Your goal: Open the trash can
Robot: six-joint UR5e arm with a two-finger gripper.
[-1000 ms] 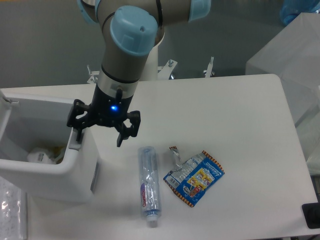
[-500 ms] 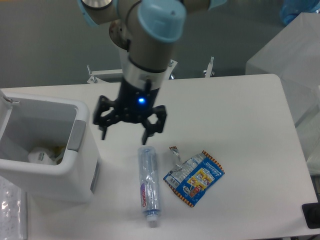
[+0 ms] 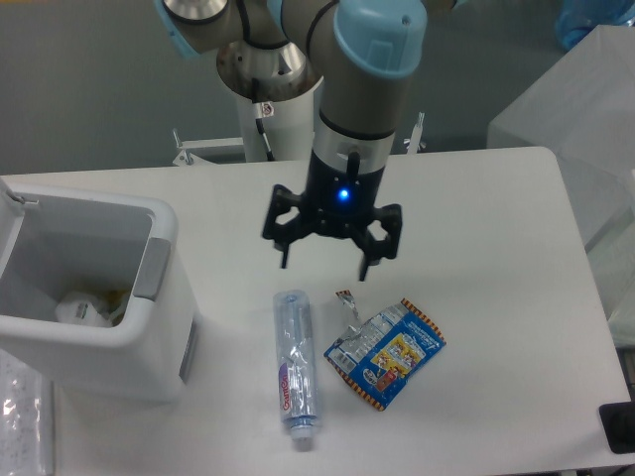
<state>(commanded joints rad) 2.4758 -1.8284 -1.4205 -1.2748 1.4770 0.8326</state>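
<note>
Trash can (image 3: 94, 327) sits at the left edge of the white table (image 3: 476, 228), well left of everything else. It's open at the top: inside is visible, with crumpled white and yellowish scraps (image 3: 87, 307) at the bottom. Grey push-button (image 3: 151, 269) is on the right rim, facing the bottle side. A white vertical piece (image 3: 14, 203) shows at the can's far left edge (could be the raised lid, can't tell for sure).

Gripper (image 3: 325, 260) hangs over the table, well right of the trash can and not touching it. Fingers spread apart, nothing between them. Blue LED lit on the wrist just above the black finger assembly. The left fingertip (image 3: 285, 260) is above the top end of the bottle; the right one is just above the wrapper's upper-left corner.

Clear plastic bottle (image 3: 293, 369) lies flat on its side, right of the trash can, long axis running toward the near table edge, white cap at the near end, red label print partway down.

Crumpled snack wrapper (image 3: 387, 353) (silver with blue and yellow print) lies just right of the bottle, further from the can, flat on the table, apart from the bottle.
</note>
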